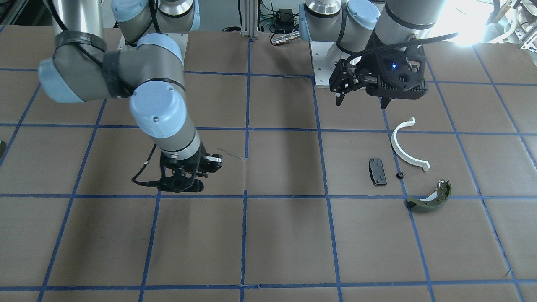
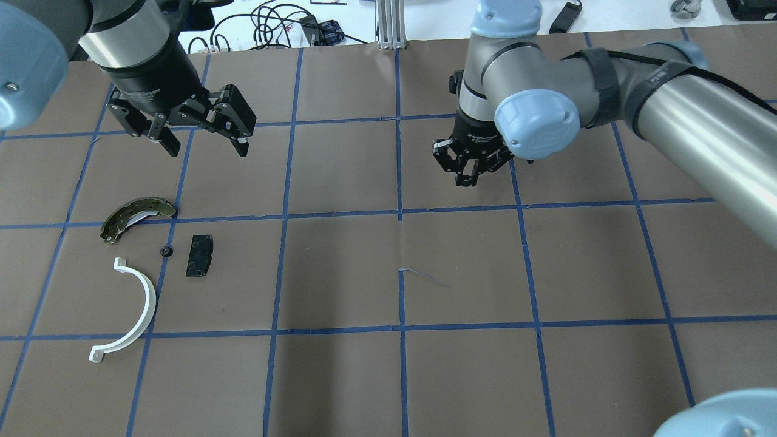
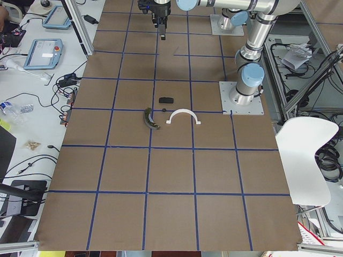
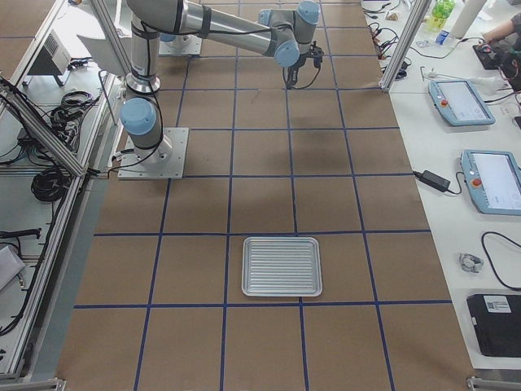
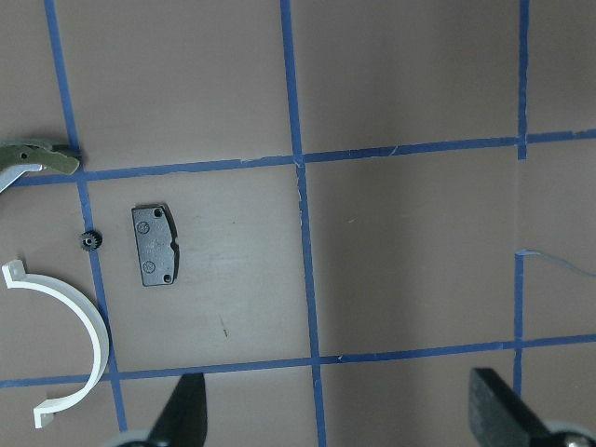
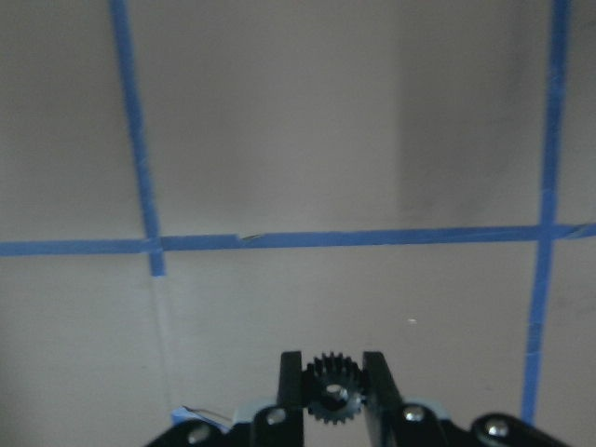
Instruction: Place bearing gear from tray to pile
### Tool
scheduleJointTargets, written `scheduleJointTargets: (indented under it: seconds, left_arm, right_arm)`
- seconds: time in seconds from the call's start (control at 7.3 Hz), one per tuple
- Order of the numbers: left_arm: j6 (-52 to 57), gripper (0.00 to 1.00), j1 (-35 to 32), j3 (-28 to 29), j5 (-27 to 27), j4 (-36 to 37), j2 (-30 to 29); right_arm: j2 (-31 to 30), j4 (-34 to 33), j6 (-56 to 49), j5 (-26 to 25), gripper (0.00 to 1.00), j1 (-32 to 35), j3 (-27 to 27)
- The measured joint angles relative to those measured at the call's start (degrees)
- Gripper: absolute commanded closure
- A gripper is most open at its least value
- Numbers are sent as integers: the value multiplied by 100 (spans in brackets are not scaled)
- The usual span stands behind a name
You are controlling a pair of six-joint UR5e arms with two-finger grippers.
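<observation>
Paper covers the table (image 1: 285, 243). In the front view, the right gripper (image 1: 186, 182) hangs low over it, well apart from the pile (image 1: 396, 170). The left gripper (image 1: 361, 100) is near the pile, spread wide, holding nothing. The pile has a white half-ring (image 1: 394, 144), a black pad (image 1: 377, 171), a green brake shoe (image 1: 421, 205) and a tiny black gear (image 1: 400, 175). The right side view shows the tray (image 4: 282, 266), far from both arms. In the right wrist view, the jaws pinch the bearing gear (image 6: 334, 384).
</observation>
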Motion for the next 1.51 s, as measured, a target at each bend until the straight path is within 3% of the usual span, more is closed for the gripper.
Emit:
scheduleJointTargets:
  seconds: [0.55, 0.68, 0.82, 0.96, 1.23, 1.51]
  left_arm:
    - [0, 0, 6, 6, -6, 0, 0]
    - [0, 0, 10, 9, -6, 0, 0]
    - [0, 0, 11, 9, -6, 0, 0]
    - [0, 0, 12, 7, -6, 0, 1]
    - [0, 0, 12, 1, -6, 0, 8]
    - [-8, 0, -2, -27, -26, 0, 9]
  right_arm:
    - [838, -1266, 1018, 260, 94, 1446, 47]
    - [1007, -1464, 1060, 261, 70, 1592, 51]
    - [1078, -1541, 1079, 261, 10, 1648, 58]
    - [1110, -1564, 1087, 245, 0, 1670, 63]
    - [1095, -1550, 1027, 166, 0, 1634, 62]
    - [845, -1325, 654, 118, 0, 1174, 58]
